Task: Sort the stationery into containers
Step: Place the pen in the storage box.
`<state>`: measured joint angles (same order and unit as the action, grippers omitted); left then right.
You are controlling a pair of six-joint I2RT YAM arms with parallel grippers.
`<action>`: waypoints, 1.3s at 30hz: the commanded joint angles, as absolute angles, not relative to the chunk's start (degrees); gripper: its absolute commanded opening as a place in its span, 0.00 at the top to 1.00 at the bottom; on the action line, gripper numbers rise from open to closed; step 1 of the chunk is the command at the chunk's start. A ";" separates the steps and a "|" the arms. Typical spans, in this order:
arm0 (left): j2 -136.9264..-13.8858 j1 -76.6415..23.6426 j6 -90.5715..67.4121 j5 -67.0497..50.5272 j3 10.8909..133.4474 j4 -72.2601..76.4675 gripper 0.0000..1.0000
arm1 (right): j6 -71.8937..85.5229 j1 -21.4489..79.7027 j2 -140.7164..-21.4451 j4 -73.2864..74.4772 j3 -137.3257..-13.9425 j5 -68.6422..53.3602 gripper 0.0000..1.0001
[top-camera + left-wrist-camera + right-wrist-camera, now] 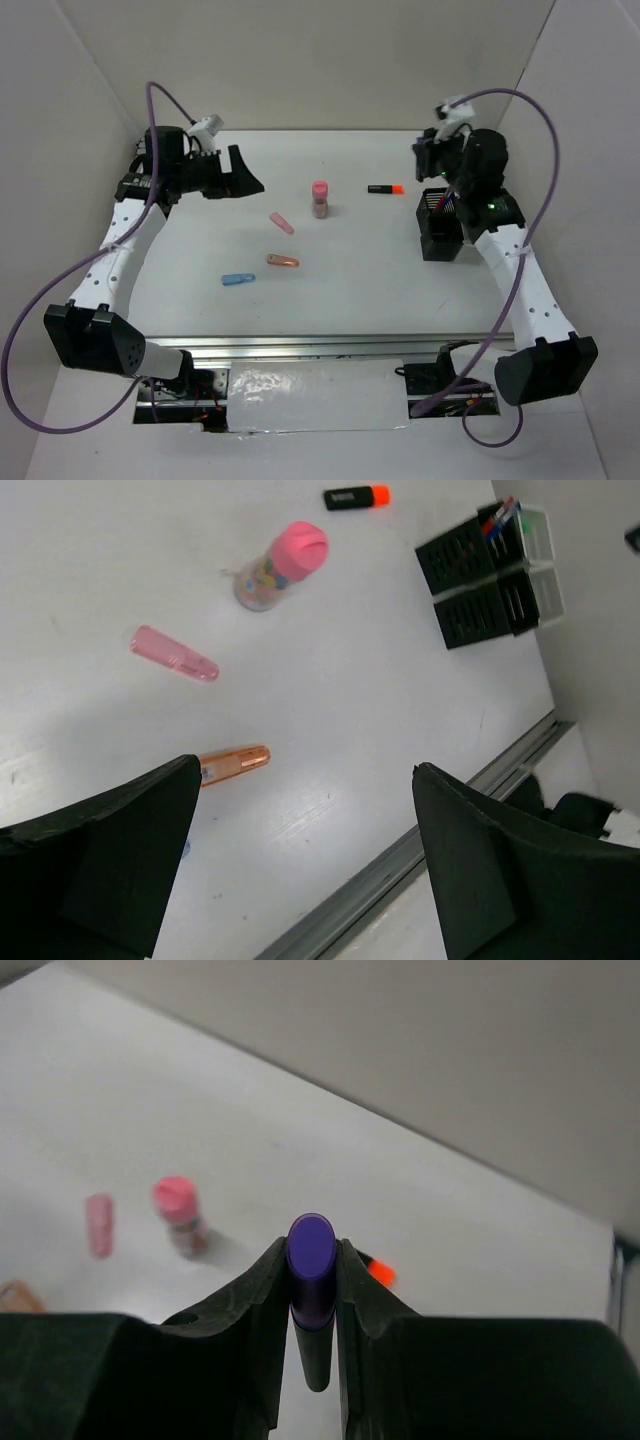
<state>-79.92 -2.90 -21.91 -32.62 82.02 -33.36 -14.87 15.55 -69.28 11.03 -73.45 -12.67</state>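
My right gripper is shut on a purple-capped marker that stands upright between its fingers. In the top view it hovers just behind the black mesh cup, which holds red and blue pens. My left gripper is open and empty above the table's left rear. On the table lie a pink-capped cylinder, an orange/black highlighter, a pink cap, an orange cap and a blue cap. The white tray stands against the cup.
White walls close in the table at the back and on both sides. A metal rail runs along the near edge. Purple cables loop beside both arms.
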 commanded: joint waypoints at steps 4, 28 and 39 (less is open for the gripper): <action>-78.49 -9.66 -9.85 -34.01 82.53 -26.72 0.01 | 10.54 -6.48 -66.53 7.21 -71.37 -10.01 1.00; -81.30 -12.66 -6.07 -32.34 83.58 -27.42 0.01 | 10.46 -20.57 -86.21 2.63 -72.16 -7.21 1.00; -84.19 -12.74 -2.82 -34.54 85.87 -29.35 0.01 | 9.58 -19.42 -90.52 3.25 -72.07 -4.05 0.72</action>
<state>-83.53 -12.43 -5.69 -32.42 82.89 -29.74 10.37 -20.03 -89.97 5.98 -70.85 -5.37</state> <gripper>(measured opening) 0.993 0.286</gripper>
